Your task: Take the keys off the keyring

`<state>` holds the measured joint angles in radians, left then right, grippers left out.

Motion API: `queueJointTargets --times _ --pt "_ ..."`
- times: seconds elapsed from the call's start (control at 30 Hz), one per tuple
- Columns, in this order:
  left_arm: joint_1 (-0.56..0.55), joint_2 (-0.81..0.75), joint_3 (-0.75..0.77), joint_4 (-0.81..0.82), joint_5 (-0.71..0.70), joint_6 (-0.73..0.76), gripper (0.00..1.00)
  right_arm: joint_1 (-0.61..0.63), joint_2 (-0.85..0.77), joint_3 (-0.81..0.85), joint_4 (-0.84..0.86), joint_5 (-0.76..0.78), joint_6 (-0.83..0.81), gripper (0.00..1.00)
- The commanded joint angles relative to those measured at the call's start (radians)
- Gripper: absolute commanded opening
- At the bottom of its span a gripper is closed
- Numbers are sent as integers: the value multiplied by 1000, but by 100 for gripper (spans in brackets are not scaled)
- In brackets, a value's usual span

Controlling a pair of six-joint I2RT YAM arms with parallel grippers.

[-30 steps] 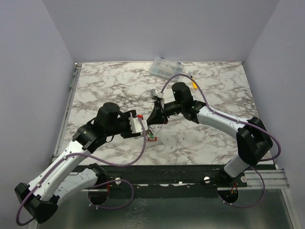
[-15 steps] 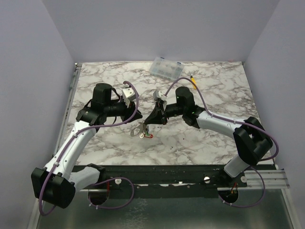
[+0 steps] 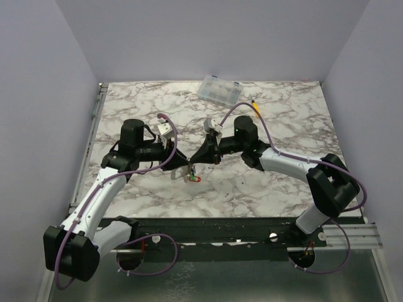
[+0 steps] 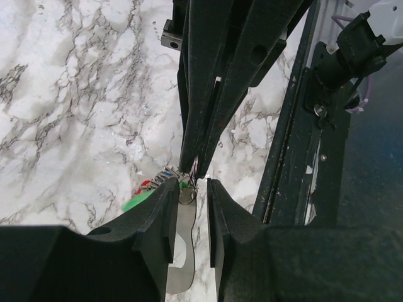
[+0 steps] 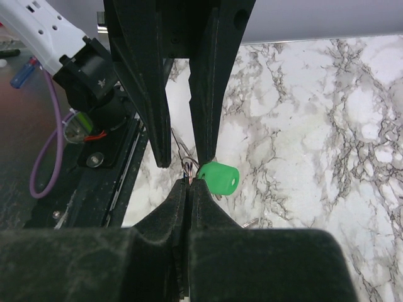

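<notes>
At the veined marble table's (image 3: pixel 252 195) centre, the flat grey metal keyring (image 4: pixel 181 251) is straddled by the narrowly parted left gripper (image 4: pixel 192 184); the glossy plastic-headed keys (image 5: pixel 219 177) hang from the ring pinched by the closed right gripper (image 5: pixel 187 184).

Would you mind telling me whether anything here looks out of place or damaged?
Nothing stands out. The keys are bunched where the left fingers and right fingers meet, and the clear box sits at the far edge of the table with nothing spilled.
</notes>
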<state>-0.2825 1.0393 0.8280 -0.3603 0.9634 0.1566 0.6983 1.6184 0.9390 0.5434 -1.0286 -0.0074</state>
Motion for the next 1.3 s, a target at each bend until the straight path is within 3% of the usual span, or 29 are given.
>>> queueJointTargets --times 0.0,0.37,0.5,0.93,1.27 --pt "6 47 2 29 97 8 27 -5 12 -4 66 -35 38 1" --pt "8 78 9 69 139 2 15 -6 23 -13 89 -49 53 1" --pt "21 74 19 69 140 -10 22 -6 23 -18 90 -54 53 1" --pt "32 80 30 80 155 -32 27 -5 24 -30 106 -57 56 1" --pt "33 88 15 101 149 -52 4 -5 18 -36 128 -63 74 1"
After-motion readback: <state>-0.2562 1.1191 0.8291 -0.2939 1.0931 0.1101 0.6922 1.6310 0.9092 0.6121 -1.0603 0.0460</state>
